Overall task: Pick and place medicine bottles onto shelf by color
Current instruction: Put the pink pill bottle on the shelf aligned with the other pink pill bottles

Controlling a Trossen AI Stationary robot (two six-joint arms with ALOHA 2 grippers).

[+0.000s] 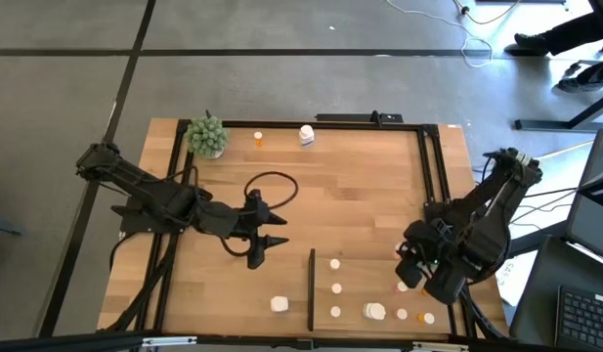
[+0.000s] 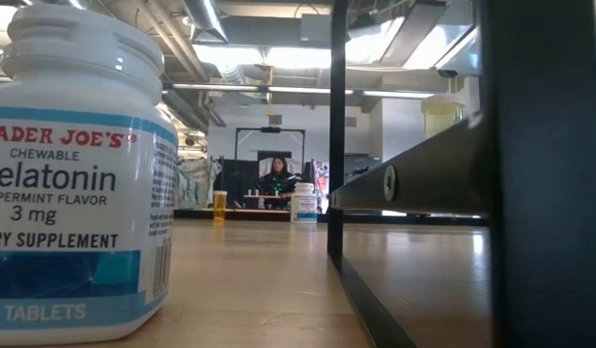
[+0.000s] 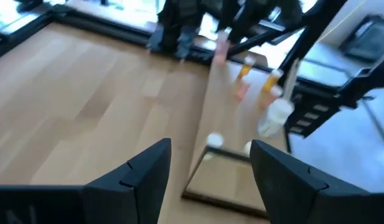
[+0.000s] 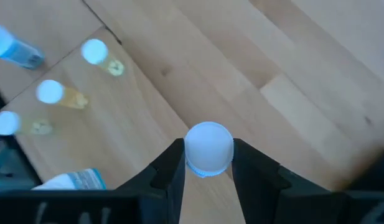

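Observation:
The shelf [image 1: 365, 289] is a pale wood panel at the near right, with a black strip [image 1: 312, 288] along its left side. On it stand white-capped bottles [image 1: 335, 288], a chunky white bottle [image 1: 375, 311] and orange bottles [image 1: 428, 318]. A white bottle [image 1: 279, 304] stands left of the strip and fills the left third of the low view [image 2: 75, 174]. An orange bottle [image 1: 259, 139] and a white one [image 1: 307, 135] stand at the far edge. My right gripper [image 1: 410, 272] is over the shelf's right part, shut on a white-capped bottle [image 4: 208, 148]. My left gripper [image 1: 273, 231] is open and empty at mid-table. My right gripper pinches the bottle's white cap [image 4: 190, 152] between its two fingers, one on each side. The fingers come from above, pointing down, and the bottle hangs upright under them. The cap hides the bottle's body. Its base is off the shelf.
A green spiky plant ball [image 1: 207, 135] stands at the far left. A black cable loop [image 1: 272, 188] hangs from my left arm. The black frame [image 1: 430, 166] runs along the table's edges. A person [image 2: 276, 179] sits in the room far behind the table.

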